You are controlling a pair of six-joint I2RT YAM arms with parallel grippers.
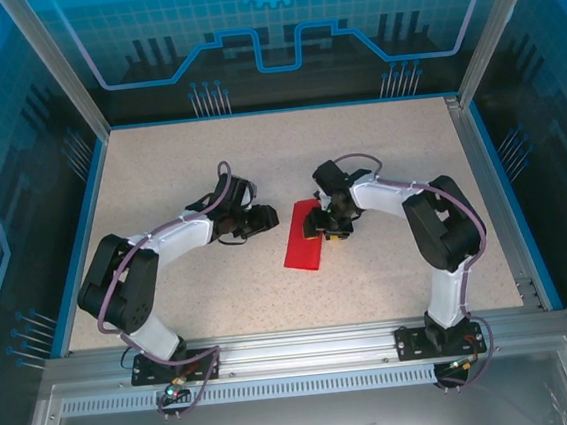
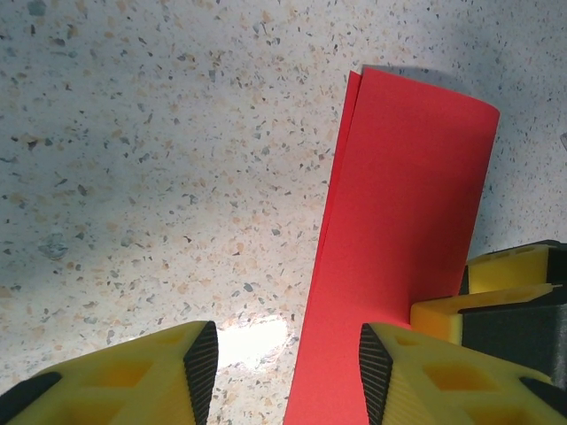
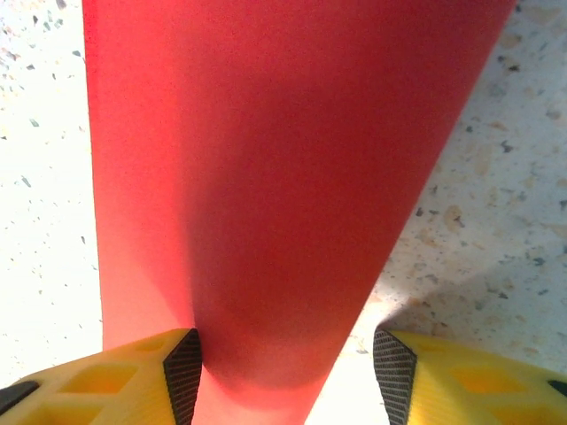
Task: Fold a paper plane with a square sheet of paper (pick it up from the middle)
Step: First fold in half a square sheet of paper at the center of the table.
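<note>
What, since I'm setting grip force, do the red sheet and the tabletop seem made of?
Red sheet: thin matte paper, seemingly; doubled edges show at its far corner, no gloss. Tabletop: speckled beige, stone-look, perhaps laminate or composite; a soft glare patch suggests a smooth, satin finish.

The folded sheet of paper (image 1: 302, 248) is lying flat near the middle of the table (image 1: 208, 159), with the left gripper (image 1: 267, 217) sitting just beside it at ten o'clock and the right gripper (image 1: 325, 231) hanging over its right edge at two o'clock.
</note>
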